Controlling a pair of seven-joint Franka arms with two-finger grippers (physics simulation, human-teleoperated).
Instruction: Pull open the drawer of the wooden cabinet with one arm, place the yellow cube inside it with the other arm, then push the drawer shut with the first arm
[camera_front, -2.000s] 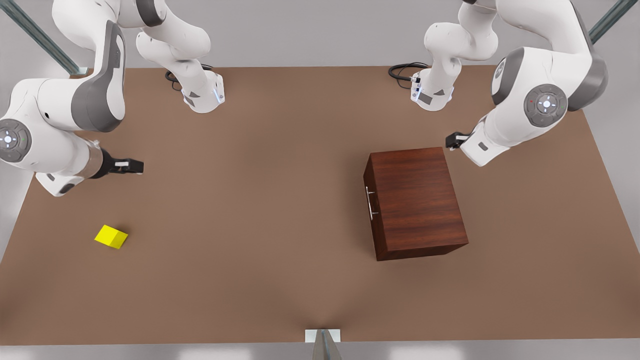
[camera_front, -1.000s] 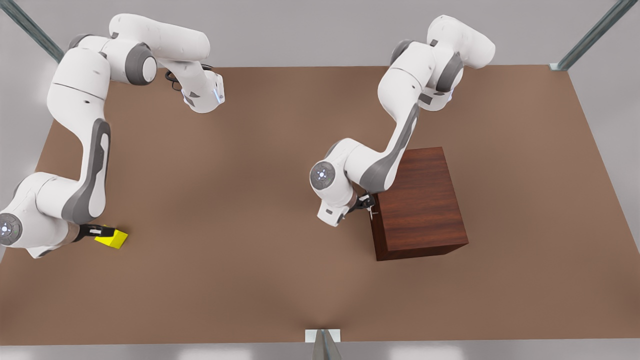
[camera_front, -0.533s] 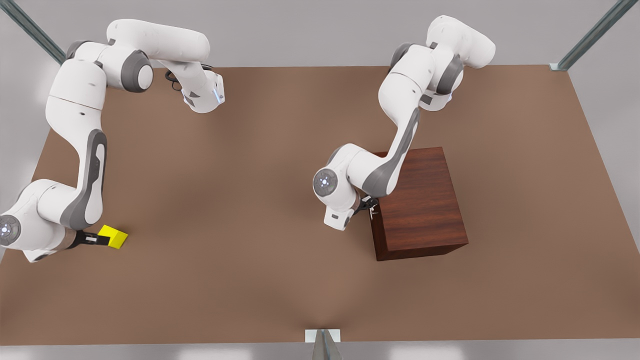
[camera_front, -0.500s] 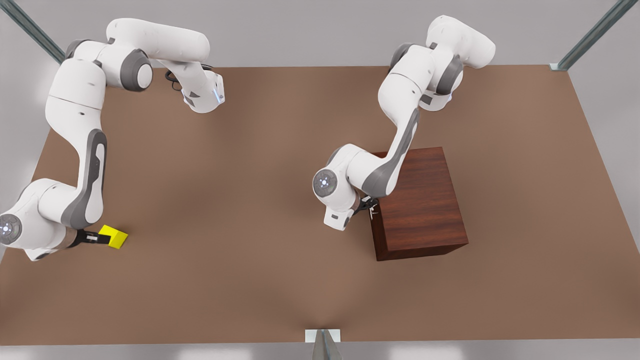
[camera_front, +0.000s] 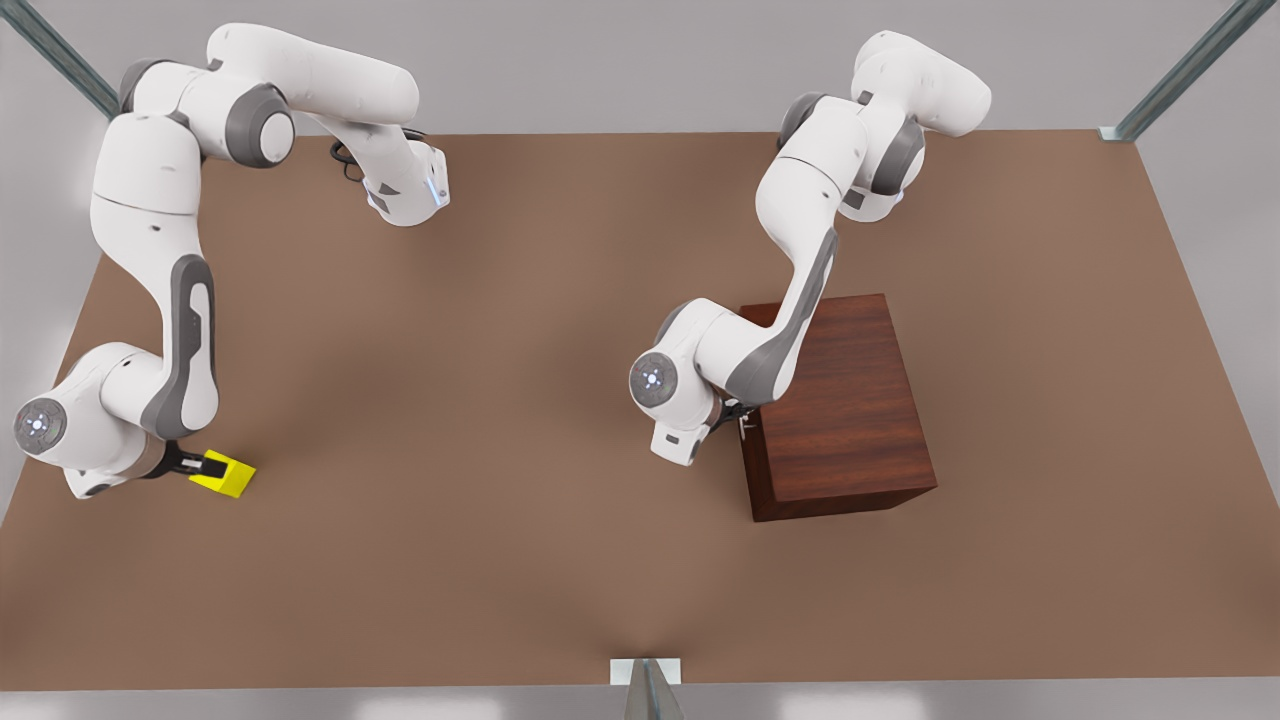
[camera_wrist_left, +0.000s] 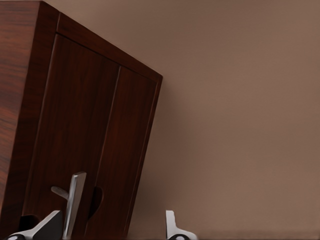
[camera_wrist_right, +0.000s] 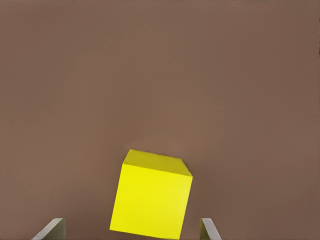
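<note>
Left gripper (camera_front: 738, 417) open around drawer (camera_wrist_left: 95, 150) handle (camera_wrist_left: 74, 200), right gripper (camera_front: 197, 466) open, fingers (camera_wrist_right: 50, 229) beside yellow cube (camera_wrist_right: 151, 200), not gripping, on table (camera_front: 500, 400).

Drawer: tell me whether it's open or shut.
Shut. The drawer front sits flush with the wooden cabinet; the left gripper, jaws open, straddles its handle.
</note>
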